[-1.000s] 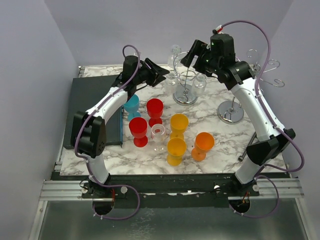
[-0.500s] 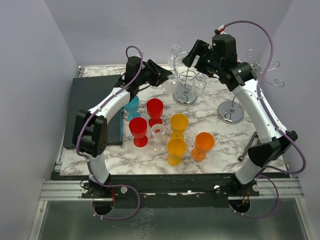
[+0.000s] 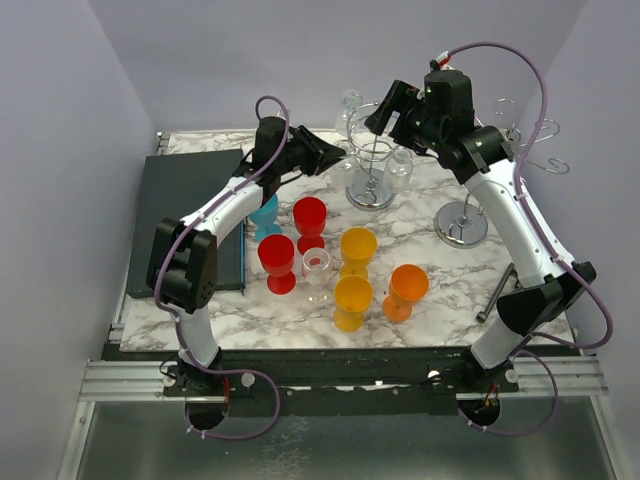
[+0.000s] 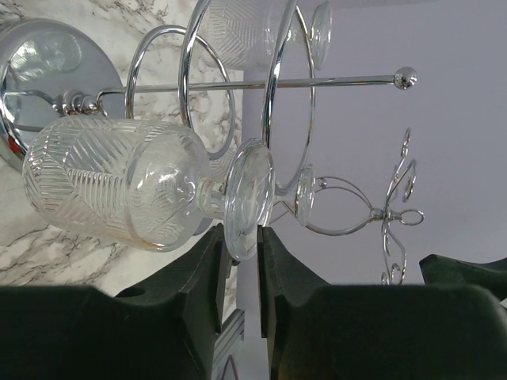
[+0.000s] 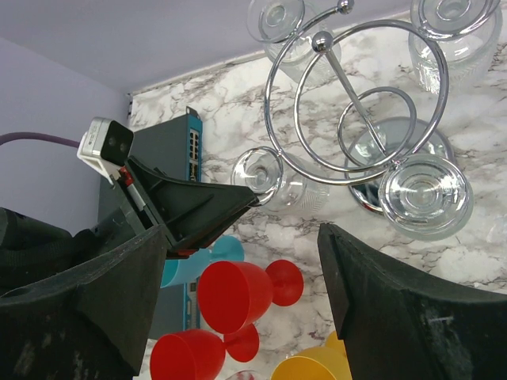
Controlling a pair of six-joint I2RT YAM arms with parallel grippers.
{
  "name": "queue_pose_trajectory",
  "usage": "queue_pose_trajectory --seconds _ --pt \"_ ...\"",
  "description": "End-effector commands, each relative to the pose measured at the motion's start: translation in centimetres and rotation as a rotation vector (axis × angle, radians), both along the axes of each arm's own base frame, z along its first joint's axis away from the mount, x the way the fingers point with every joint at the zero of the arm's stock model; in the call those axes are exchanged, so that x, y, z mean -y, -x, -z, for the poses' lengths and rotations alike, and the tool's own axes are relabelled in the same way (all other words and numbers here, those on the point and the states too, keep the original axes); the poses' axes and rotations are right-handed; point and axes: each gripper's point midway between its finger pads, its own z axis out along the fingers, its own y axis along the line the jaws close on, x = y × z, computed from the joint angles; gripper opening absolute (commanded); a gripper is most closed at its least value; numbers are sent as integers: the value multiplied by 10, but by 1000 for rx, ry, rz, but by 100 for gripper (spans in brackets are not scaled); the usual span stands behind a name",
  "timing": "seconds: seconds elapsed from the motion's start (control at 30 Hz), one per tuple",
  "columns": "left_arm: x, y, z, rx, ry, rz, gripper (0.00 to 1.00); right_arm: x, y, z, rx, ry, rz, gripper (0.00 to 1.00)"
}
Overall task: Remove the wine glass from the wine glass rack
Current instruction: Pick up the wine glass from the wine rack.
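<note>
- Closing in over the last second, the left gripper (image 4: 242,233) has edged forward slightly at the wine glass rack (image 4: 333,80), its jaws narrowing as it came
- Its fingers now stand on either side of the foot of the wine glass (image 4: 119,190), with the disc's edge dipping between them; whether they already pinch it firmly I cannot tell
- The glass is not off yet: it hangs at the rack's left side, foot up against the wire ring, bowl towards the marble table (image 3: 450,300)
- By my reading this is the grasp itself, so the lift-out is the next step
- The right gripper (image 5: 244,229) hovers over the rack, spread wide and holding nothing
- Likely obstacles: the ring must let the stem slide out sideways, and three other clear glasses (image 5: 424,194) hang close on the same rack
- The coloured cups (image 3: 310,215) crowd the table just in front, limiting where to set down
- A second rack (image 3: 462,225) stands apart to the right
</note>
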Motion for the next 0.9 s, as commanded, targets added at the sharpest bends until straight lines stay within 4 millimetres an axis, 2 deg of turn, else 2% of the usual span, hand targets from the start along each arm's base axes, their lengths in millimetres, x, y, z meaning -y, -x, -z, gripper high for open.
queue_pose_trajectory --seconds 0.0,0.2,0.37,0.87 --pt "4 5 -1 16 10 26 25 3 4 -13 39 -9 17 83" --pt "3 7 -4 25 13 29 14 4 4 -12 37 -4 20 83" --pt "3 12 -11 44 23 40 0 4 4 -12 36 -2 23 83" --pt "1 24 -46 114 93 74 0 5 2 -10 33 6 30 83"
